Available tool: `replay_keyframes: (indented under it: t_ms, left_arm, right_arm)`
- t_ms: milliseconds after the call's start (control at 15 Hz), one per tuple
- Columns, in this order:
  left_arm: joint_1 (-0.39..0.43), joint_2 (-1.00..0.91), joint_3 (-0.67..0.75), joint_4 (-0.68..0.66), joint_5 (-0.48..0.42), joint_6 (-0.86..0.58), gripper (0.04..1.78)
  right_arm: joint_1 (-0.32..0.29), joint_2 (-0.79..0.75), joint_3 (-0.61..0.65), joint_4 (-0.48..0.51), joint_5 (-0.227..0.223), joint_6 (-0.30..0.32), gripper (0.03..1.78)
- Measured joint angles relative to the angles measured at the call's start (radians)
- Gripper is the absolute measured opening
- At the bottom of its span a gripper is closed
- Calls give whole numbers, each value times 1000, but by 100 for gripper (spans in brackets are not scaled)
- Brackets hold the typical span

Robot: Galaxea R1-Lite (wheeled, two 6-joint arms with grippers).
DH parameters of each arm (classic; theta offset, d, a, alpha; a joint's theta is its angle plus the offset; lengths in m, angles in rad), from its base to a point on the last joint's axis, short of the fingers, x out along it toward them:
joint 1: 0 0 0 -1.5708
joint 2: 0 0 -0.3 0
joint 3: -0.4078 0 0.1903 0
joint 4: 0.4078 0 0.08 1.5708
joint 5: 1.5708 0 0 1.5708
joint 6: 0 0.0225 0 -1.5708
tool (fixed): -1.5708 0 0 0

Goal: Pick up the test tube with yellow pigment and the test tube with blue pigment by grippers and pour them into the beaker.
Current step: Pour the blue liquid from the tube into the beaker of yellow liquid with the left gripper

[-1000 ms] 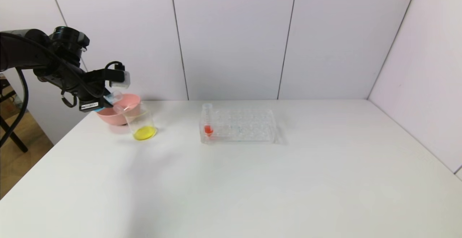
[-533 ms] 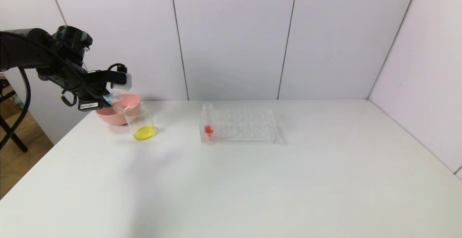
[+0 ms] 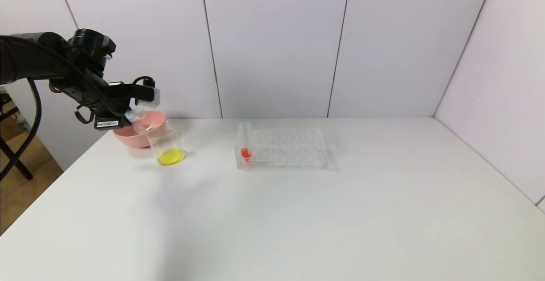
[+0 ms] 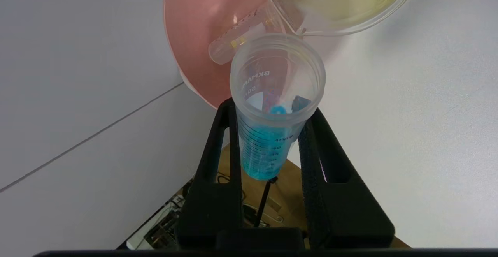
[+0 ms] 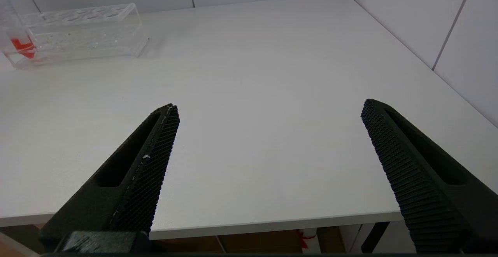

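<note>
A: Blue liquid is sitting in the tapered end of the test tube with blue pigment (image 4: 272, 132); the left gripper (image 4: 268, 140) is pinching it between both black jaws, tipped near level, mouth pointing toward the beaker (image 3: 166, 144).

B: Where is that on the table?

A: In the head view, far out at ten o'clock from the table's centre. The left gripper (image 3: 127, 117) is hanging over the pink bowl (image 3: 138, 134), with the beaker just beside the bowl on its four o'clock side. Yellow liquid is pooling in the beaker's bottom, none blue that I can make out.

B: And the yellow tube?

A: The test tube with yellow pigment (image 4: 241, 37) is lying in the pink bowl (image 4: 202, 39), apparently emptied; only faint yellow traces are showing.

B: So which step?

A: Judging by that, the yellow pour is done and the blue pour is starting. The tube's mouth is sitting short of the beaker's (image 4: 338, 11) rim.

B: Next move?

A: Carrying the mouth over the beaker's opening, then tilting further so the blue runs out. Grip needs holding firm, since the tube is smooth.

B: Other arm?

A: The right gripper (image 5: 268, 140) is parked near the table's front edge, jaws spread wide, holding nothing. The clear tube rack (image 3: 281, 148) is holding only the red-tipped tube (image 3: 245, 144).
</note>
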Motion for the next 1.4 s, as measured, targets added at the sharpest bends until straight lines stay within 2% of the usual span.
replay_keyframes:
  t_ms: [867,1400]
  left_arm:
    - [-34,16,-4,-8,156,21,44]
    - [-62,21,-4,-7,222,59,44]
  right_arm:
    - [0,0,0,0,0,0,171]
    - [0,0,0,0,0,0,171]
